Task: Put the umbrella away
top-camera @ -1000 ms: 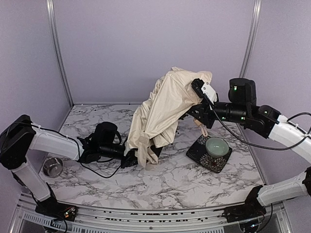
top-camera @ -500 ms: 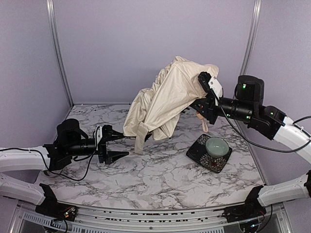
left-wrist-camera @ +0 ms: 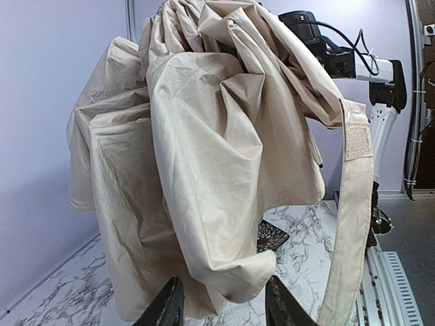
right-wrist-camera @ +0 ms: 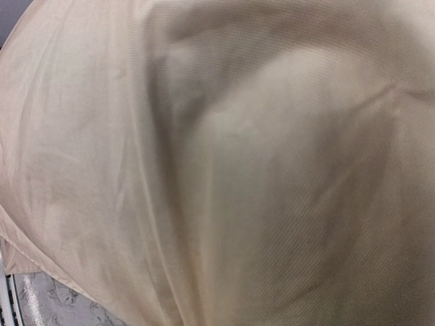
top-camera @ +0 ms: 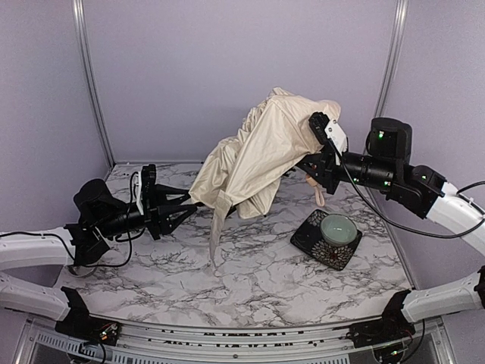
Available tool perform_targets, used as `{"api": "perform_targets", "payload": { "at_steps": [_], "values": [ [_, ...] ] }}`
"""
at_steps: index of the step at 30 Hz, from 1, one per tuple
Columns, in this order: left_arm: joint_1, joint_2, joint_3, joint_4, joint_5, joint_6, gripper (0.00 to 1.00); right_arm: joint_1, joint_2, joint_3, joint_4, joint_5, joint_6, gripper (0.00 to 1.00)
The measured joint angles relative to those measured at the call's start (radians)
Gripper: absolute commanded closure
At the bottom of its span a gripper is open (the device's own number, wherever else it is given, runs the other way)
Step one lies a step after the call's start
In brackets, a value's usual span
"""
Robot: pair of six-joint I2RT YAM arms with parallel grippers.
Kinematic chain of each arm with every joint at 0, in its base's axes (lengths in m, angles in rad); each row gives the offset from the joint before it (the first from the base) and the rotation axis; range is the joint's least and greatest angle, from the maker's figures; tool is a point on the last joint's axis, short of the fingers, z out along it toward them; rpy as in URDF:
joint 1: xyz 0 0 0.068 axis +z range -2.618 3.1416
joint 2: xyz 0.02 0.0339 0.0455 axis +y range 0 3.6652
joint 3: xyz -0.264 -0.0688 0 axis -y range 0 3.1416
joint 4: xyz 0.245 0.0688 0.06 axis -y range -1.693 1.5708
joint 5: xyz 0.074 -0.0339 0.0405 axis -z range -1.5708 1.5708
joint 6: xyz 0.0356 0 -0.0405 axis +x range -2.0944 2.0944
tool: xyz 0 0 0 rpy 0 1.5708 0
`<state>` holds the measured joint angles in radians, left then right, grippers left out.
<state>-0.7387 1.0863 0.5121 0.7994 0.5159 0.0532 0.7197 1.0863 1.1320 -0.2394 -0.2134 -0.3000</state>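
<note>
White-and-grey marble covers your table (top-camera: 258, 280). Lilac walls (top-camera: 227, 68) close it in on three sides, with metal posts (top-camera: 87, 83) in the back corners.

Your right gripper (top-camera: 312, 168) carries the umbrella (top-camera: 258, 159) well above the table near the back. The fingers are buried under fabric, and your right wrist view shows only cream cloth. The canopy hangs loose and crumpled, sloping down to your left, and its closing strap (top-camera: 214, 235) dangles toward the marble. A pale tan piece (top-camera: 319, 191) — the handle end, it seems — hangs just below that gripper.

Your left gripper (top-camera: 189, 206) is raised at the left, pointing at the canopy's lower edge. Its jaws stand apart with nothing between them — the cloth hangs just ahead.

On the right of the table, a pale green bowl (top-camera: 339, 227) sits on a dark patterned square plate (top-camera: 311, 241), below the right arm.
</note>
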Motion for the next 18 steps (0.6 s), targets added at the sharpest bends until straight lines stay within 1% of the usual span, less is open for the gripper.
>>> {"api": "perform_targets", "payload": {
  "at_steps": [1, 4, 8, 12, 18],
  "values": [
    [-0.003, 0.007, 0.003, 0.009, 0.002, -0.008, 0.67, 0.0, 0.0, 0.0, 0.0, 0.0, 0.0, 1.0],
    [-0.015, 0.027, 0.005, 0.031, 0.005, -0.03, 1.0, 0.0, 0.0, 0.0, 0.0, 0.0, 0.0, 1.0],
    [-0.03, 0.06, 0.007, 0.072, -0.012, -0.048, 1.0, 0.0, 0.0, 0.0, 0.002, 0.0, 0.003, 1.0],
    [-0.051, 0.126, 0.014, 0.145, -0.039, -0.065, 1.0, 0.0, 0.0, 0.0, 0.04, -0.015, 0.04, 1.0],
    [-0.108, 0.314, 0.055, 0.282, -0.054, -0.098, 1.0, 0.0, 0.022, -0.01, 0.15, -0.096, 0.126, 1.0]
  ]
}}
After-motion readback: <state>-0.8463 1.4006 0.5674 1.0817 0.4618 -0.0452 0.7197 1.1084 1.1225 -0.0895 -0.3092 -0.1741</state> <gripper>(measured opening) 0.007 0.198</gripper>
